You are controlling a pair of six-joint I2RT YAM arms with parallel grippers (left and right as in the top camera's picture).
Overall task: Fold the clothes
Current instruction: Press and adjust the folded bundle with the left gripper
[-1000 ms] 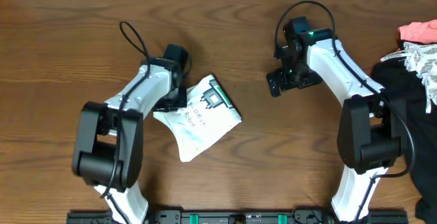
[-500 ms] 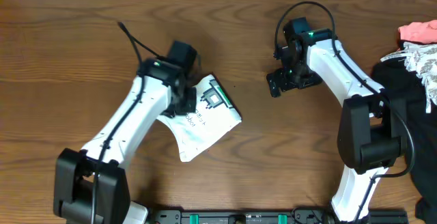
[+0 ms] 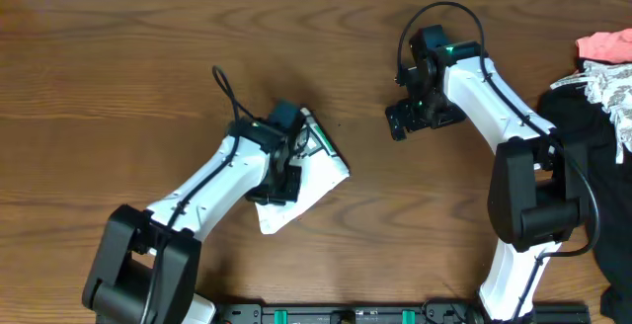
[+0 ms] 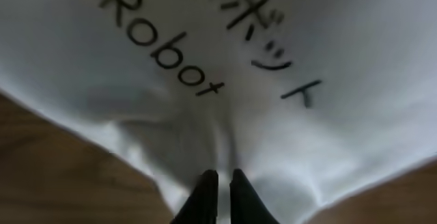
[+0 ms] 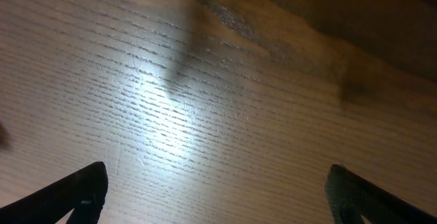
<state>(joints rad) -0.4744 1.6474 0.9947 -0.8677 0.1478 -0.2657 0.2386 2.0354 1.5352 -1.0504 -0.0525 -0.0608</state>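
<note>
The white T-shirt (image 3: 318,181) lies folded into a small packet on the wooden worktop (image 3: 118,87), left of centre, its green label (image 3: 319,142) at the upper edge. The left hand (image 3: 286,163) is down on it, fingers pressed together with their tips at puckered cloth below the black "Robot" print (image 4: 167,57); whether a fold is caught is unclear. The right hand (image 3: 403,120) hangs spread wide over bare wood, well apart from the shirt. Dark clothes (image 3: 588,131) are heaped at the right edge.
</note>
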